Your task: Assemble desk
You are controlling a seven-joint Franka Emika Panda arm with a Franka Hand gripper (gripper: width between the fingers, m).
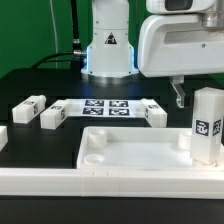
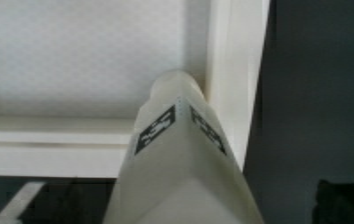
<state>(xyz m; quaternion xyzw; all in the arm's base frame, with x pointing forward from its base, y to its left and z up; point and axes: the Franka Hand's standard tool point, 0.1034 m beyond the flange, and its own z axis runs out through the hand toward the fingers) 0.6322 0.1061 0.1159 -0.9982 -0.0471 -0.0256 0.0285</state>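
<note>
1. Exterior view, kit. The desk top (image 1: 130, 150), a white rimmed tray, lies flat in the foreground with its hollow side up. This exposes the corner seats where the legs go.
2. Exterior view, fitted part. One upright leg (image 1: 207, 125) stands in the tray's corner at the exterior view's right, tag facing the camera. It is probably placed on end there so that it can be seated in that corner.
3. Exterior view, spare parts. Two loose legs (image 1: 30, 107) (image 1: 52, 118) lie on their sides behind the tray at the exterior view's left. A third loose leg (image 1: 155, 112) lies just beside the marker board (image 1: 105, 107). All are well apart from the tray and within reach for later steps.
4. Exterior view, arm. The pincer (image 1: 183, 98) hangs level with the top of the upright leg; one dark finger shows just beside it.
5. Wrist view. The camera looks down the upright leg (image 2: 183, 150) to the tray's rim (image 2: 236, 60). The fingers (image 2: 17, 203) stand far out on either side with gaps between them and the leg. The pincer is therefore open and grips nothing; the leg stands by itself.
</note>
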